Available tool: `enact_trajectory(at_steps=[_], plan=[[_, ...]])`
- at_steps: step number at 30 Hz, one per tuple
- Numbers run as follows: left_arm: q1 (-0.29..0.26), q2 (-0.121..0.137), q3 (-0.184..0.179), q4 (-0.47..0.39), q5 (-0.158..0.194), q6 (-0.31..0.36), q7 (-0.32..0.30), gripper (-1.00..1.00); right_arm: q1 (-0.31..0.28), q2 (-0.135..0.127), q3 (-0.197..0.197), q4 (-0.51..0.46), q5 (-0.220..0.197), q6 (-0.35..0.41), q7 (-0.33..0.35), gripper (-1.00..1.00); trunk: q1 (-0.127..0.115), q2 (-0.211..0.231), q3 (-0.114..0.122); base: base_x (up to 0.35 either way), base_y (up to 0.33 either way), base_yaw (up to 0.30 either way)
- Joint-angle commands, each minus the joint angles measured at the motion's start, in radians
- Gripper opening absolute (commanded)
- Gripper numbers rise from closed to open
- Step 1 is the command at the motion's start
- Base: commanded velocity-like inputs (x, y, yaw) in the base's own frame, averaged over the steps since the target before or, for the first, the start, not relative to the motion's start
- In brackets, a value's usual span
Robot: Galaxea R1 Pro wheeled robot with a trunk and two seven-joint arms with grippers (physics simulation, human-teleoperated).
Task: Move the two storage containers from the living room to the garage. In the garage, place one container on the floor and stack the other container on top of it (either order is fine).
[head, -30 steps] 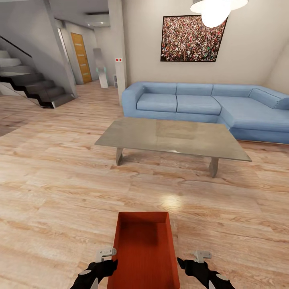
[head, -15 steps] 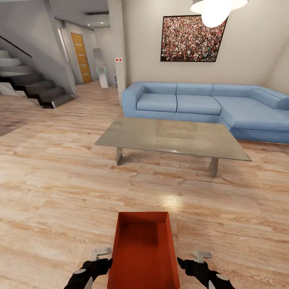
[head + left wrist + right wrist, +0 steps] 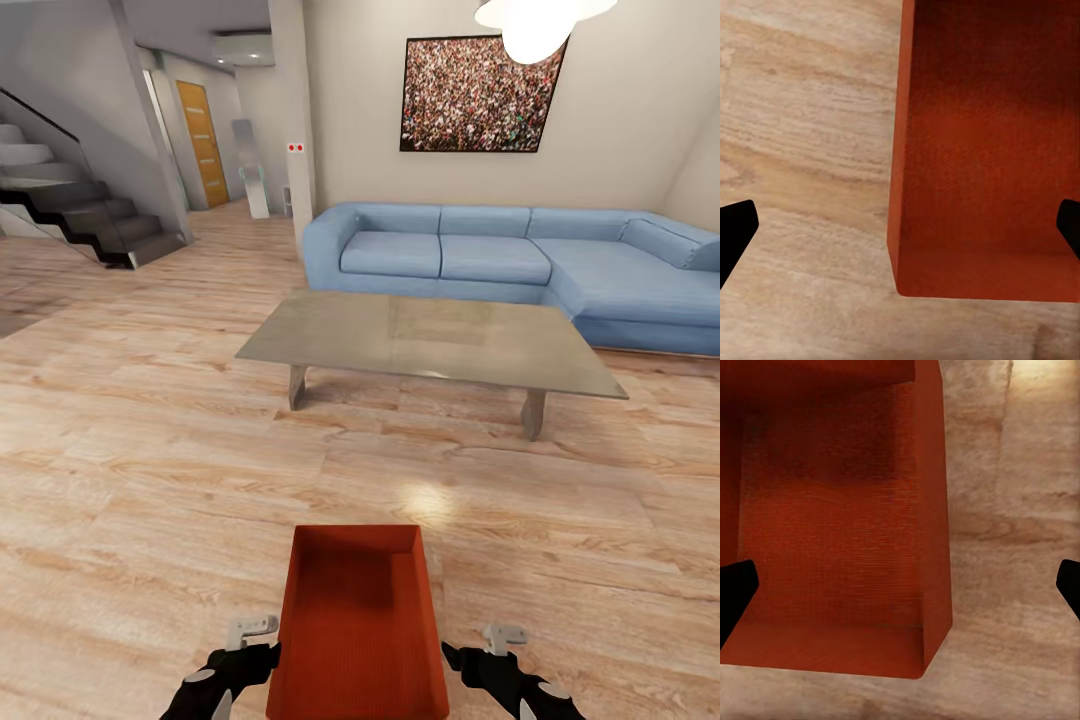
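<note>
Left side first: the left gripper (image 3: 238, 655) sits just beside the near left wall of the storage container (image 3: 358, 625), low in the head view. Its jaws are spread wide, and in the left wrist view one dark fingertip (image 3: 733, 231) hangs over bare planks while the other rides over the bin's interior, so that wall runs between them with nothing clamped. Centre now: the orange-red bin rests on the light wood floor (image 3: 150, 500) of the living room, straight ahead of the robot, its long axis pointing away toward the grey low table (image 3: 430, 345) and the blue sofa (image 3: 520, 260) beyond. Over to the right: the right gripper (image 3: 478, 655) mirrors its partner at the opposite long wall, jaws equally wide, the wall (image 3: 934, 510) between them and nothing held. Whether any fingertip touches a wall is hard to tell. Both arms look equally near, so the coming move probably turns on each pair of jaws closing across its own side wall
</note>
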Motion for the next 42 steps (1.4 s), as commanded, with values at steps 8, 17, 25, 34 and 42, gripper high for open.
enact_trajectory(at_steps=[8,17,25,34,42], plan=[[0.000,-0.002,0.001,-0.002,0.008,0.009,0.001,1.00,-0.001,0.001,-0.008,0.001,0.008,-0.004,0.007,1.00,0.011,-0.021,-0.010,0.000,0.000,0.000],[0.000,-0.003,0.001,-0.002,0.008,0.011,0.001,1.00,-0.001,0.001,-0.008,0.001,0.008,-0.004,0.007,1.00,0.046,-0.084,-0.038,0.000,0.000,0.000],[0.000,-0.005,0.001,-0.001,0.008,0.012,0.000,1.00,-0.001,0.002,-0.007,0.001,0.010,-0.004,0.007,1.00,0.077,-0.140,-0.063,0.000,0.000,0.000],[0.000,-0.005,0.001,0.000,0.008,0.012,-0.001,1.00,-0.001,0.002,0.043,0.001,0.052,-0.005,0.007,1.00,0.111,-0.203,-0.092,0.000,0.000,0.000],[0.000,-0.005,0.001,0.000,0.009,0.011,-0.001,1.00,-0.001,0.002,0.046,0.001,0.053,-0.005,0.007,1.00,0.142,-0.259,-0.117,0.000,0.000,0.000]])
